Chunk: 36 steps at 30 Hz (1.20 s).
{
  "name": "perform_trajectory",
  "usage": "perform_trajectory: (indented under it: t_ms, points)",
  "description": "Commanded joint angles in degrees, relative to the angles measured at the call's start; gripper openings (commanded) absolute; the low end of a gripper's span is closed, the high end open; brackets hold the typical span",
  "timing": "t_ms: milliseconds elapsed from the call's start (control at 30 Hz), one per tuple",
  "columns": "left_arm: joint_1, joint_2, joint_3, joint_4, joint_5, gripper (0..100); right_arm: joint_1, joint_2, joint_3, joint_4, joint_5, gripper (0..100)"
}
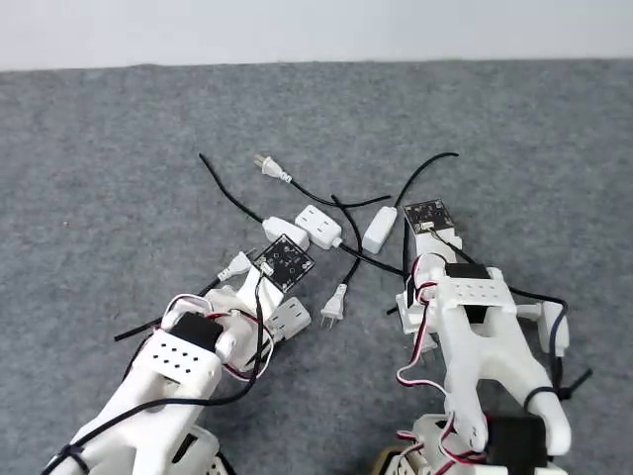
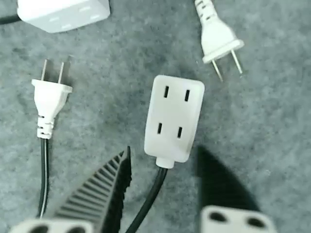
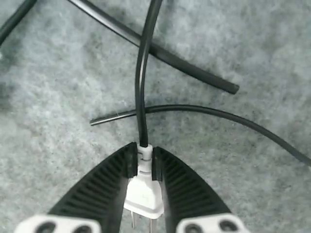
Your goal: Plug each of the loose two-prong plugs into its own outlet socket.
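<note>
Two-prong plugs (image 1: 334,305) all look unseated, so we judge every mating left to do: our right gripper (image 3: 142,158) pinches one plug (image 3: 144,194) by its body, our left gripper (image 2: 164,167) hangs spread above a white outlet socket (image 2: 174,116) on the grey carpet (image 2: 272,121)

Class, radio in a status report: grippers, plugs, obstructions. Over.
Left gripper open above outlet socket. Right gripper shut on plug. Two loose plugs beside socket. Black cords cross ahead.
</note>
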Motion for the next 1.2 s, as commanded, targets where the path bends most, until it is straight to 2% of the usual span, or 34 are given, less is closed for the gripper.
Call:
perform_trajectory:
  t_ms: [0,233,367,667,800,867,1033,1167]
  points:
    - [0.0,-1.05,-0.84,-1.58,-0.79,28,-0.48,-2.42,-0.18,-0.66,0.79,0.8]
    - [0.18,-0.44,-0.92,-4.22,-6.51,28,-0.48,-2.42,-0.18,-0.66,0.79,0.8]
    - [0.18,0.18,-0.92,-6.77,-6.59,28,-0.48,-2.42,-0.18,-0.57,0.79,0.8]
    - [0.18,18.46,-11.65,-4.75,-6.95,28,-0.48,-2.42,-0.18,-0.48,0.79,0.8]
    - [0.26,21.45,-14.2,-3.08,-8.26,27,-0.48,-2.42,-0.18,-0.48,0.79,0.8]
    - [0.62,21.8,-14.11,-2.9,-8.26,23,-0.4,-2.42,-0.18,-0.57,0.79,0.8]
    - [4.31,21.98,-14.11,0.79,-8.09,1,-0.4,-2.42,-0.18,-0.66,0.88,0.8]
    - [7.65,22.07,-12.79,4.13,-8.0,3,-0.4,-2.42,-0.18,-0.66,2.02,0.8]
